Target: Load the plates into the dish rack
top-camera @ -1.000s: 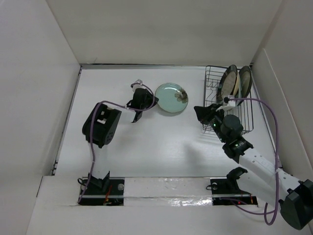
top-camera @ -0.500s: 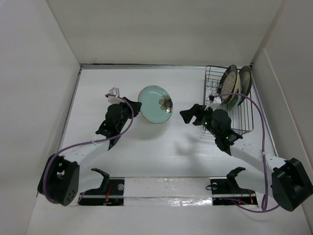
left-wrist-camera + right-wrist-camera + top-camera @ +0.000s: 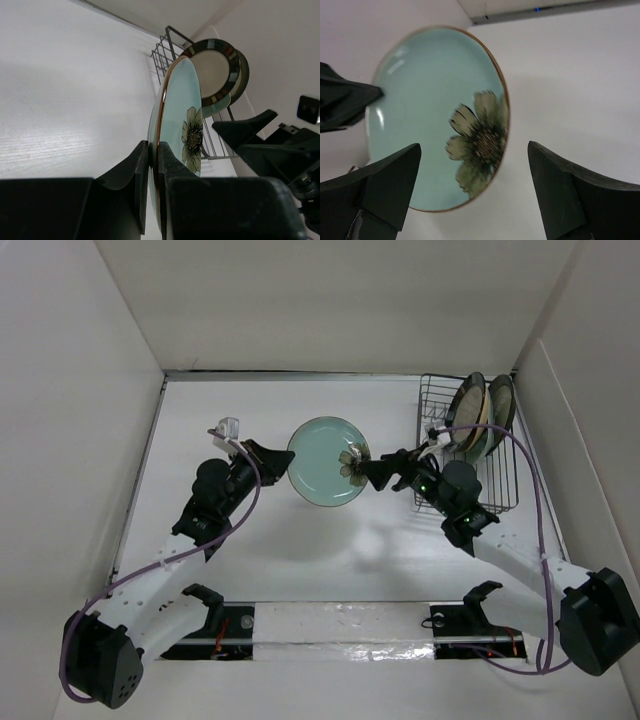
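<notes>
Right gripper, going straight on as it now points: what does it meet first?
Most likely the teal flower plate, near its flowered rim; the open right gripper faces it while the left gripper holds it on edge. Remaining gap unclear.

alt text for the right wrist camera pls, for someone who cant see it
A round teal plate with a dark flower faces the camera, pinched at its rim by the black left gripper. The right gripper has its two black fingers wide open in the foreground, not touching the plate, with the white table behind.
</notes>
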You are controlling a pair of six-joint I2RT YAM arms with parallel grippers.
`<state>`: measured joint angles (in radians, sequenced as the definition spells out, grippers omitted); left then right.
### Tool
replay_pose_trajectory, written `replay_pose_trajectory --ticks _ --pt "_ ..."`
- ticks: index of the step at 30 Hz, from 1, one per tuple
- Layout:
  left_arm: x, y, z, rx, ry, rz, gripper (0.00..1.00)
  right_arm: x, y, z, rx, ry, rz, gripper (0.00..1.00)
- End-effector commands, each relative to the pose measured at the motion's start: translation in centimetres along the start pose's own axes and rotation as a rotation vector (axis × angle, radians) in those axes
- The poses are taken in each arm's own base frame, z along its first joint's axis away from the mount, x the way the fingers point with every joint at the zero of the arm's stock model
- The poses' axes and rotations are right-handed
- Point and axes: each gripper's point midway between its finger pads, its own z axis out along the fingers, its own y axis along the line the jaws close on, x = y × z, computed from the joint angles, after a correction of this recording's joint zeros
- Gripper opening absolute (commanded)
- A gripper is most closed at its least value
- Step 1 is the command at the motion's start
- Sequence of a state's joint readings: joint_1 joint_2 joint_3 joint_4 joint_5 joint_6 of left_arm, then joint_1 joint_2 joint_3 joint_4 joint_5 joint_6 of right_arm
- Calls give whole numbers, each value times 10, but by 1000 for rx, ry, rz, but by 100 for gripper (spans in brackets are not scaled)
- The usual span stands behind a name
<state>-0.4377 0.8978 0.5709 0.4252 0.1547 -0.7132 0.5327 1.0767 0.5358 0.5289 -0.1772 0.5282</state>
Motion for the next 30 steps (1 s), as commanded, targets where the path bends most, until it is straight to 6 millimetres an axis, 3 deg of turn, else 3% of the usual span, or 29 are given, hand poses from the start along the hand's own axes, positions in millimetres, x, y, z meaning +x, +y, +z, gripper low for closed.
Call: replay_pose_trajectory --ticks 1,9,16,20,25,30 --pt "-53 -77 -13 255 -124 13 0 -38 44 -7 -175 -130 -51 92" --pt "-54 -114 -31 426 -95 31 0 -25 36 5 -160 -98 13 87" --pt "-49 -122 -39 470 -64 70 0 -21 40 6 -195 -83 -16 85" --pt "-52 -121 -41 464 -80 82 0 -22 34 5 -164 -90 -20 85" --pt "-56 -111 -37 386 -93 112 0 -30 13 1 -32 -130 -31 85" --pt "-55 -98 -32 329 -96 125 0 -34 12 -3 -19 -137 -47 85"
